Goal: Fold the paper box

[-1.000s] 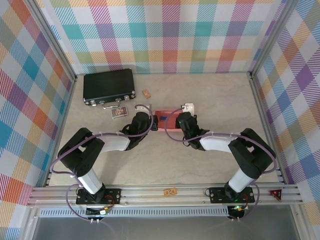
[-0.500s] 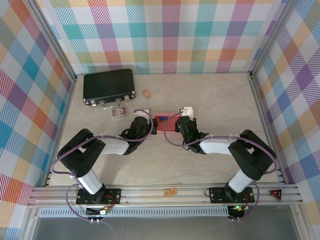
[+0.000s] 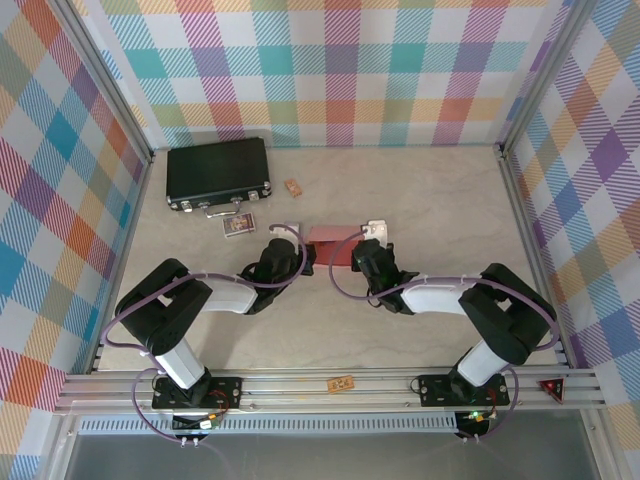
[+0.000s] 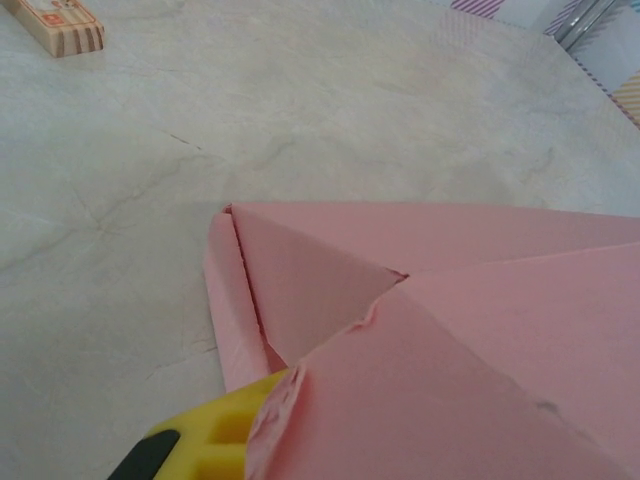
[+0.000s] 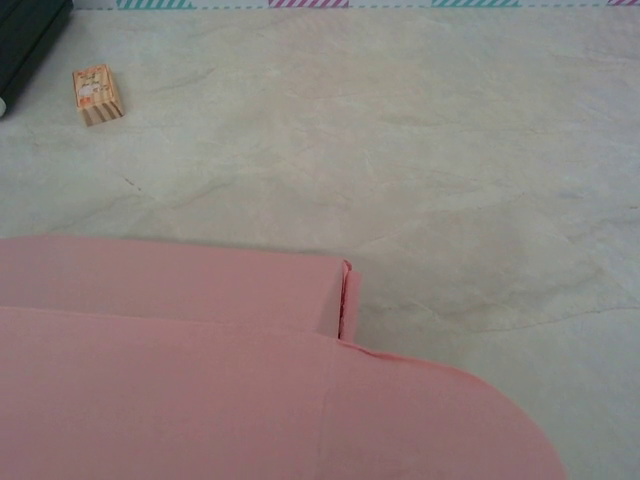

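Salmon-pink card, the paper box (image 3: 335, 243), lay partly folded near the middle of the pale marbled table (image 3: 450, 200), between the two arms. The left hand (image 3: 303, 252) met its left end and the right hand (image 3: 360, 256) its right end. Seen from the left wrist, a raised flap (image 4: 450, 380) with a ragged, slightly torn edge draped over a yellow finger (image 4: 210, 450); whether that hand was open or clamped on the card could not be told. The right hand was closed, with pink card lying close beneath its wrist camera, though no fingers showed there to confirm a pinch. The torn edge looked likely to rip further if the flap were pulled hard. Thin card could also crease off its fold lines, or the box could slide on the smooth table if one hand pushed unopposed. A black case (image 3: 218, 172) and a tan block (image 3: 293, 187) sat well apart, toward the far left.
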Controlling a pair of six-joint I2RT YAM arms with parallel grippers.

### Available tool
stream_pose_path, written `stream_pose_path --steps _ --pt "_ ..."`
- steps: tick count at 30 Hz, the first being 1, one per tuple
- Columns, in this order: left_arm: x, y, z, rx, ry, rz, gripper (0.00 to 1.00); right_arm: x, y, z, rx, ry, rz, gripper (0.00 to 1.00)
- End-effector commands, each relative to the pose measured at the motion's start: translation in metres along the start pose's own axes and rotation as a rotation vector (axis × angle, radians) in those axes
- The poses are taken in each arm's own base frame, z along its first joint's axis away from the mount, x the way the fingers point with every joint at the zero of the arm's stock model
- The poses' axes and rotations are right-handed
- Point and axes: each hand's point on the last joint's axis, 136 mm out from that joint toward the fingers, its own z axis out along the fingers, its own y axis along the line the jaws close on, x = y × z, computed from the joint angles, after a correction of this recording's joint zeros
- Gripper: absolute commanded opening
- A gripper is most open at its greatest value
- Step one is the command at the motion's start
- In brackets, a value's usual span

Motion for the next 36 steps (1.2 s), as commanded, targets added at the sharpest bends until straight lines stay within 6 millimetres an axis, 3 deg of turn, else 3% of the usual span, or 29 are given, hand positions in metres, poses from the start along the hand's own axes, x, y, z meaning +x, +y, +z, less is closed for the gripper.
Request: stream_pose_path --steps 1,20,31,36 --pt "-0.003 -0.014 -0.008 0.048 -0.022 0.022 0.12 0.012 -0.001 -0.005 0.002 0.03 0.007 0.05" --pt "0.013 -0.005 -0.03 0.055 0.008 0.05 0.26 0.035 -0.001 -0.008 0.023 0.091 0.007 0.04" --pt "0.003 0.001 -0.088 0.046 0.024 0.096 0.33 0.04 -0.001 -0.008 0.025 0.105 0.006 0.04" --pt "-0.021 0.014 -0.111 -0.047 -0.04 0.061 0.38 0.042 0.001 -0.007 0.024 0.111 0.003 0.04"
